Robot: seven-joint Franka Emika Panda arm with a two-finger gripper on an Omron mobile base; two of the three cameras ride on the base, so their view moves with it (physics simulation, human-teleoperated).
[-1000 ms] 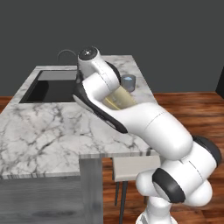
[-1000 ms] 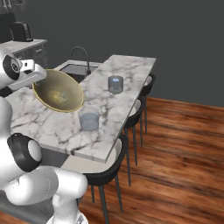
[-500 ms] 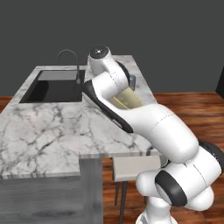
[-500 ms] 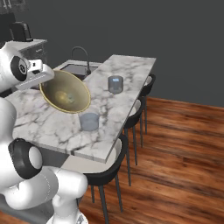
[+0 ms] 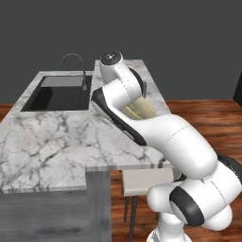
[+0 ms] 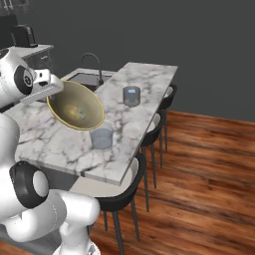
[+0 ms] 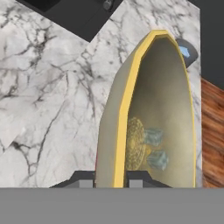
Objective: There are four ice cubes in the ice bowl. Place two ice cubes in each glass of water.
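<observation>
The wide, shallow, yellowish-tan ice bowl (image 6: 75, 105) is held tilted above the near clear glass tumbler (image 6: 101, 138), its thin rim pinched in the clenched claw (image 7: 111, 178). Two pale-blue translucent ice cubes (image 7: 154, 148) inside look slippery and light.

Both base views overlook the counter (image 6: 124, 119); the hand view sits close above it.

No legible text or labels anywhere.

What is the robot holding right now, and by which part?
The pincer is shut on the rim of the yellowish bowl, holding it lifted and tilted above the counter, beside one glass.
</observation>
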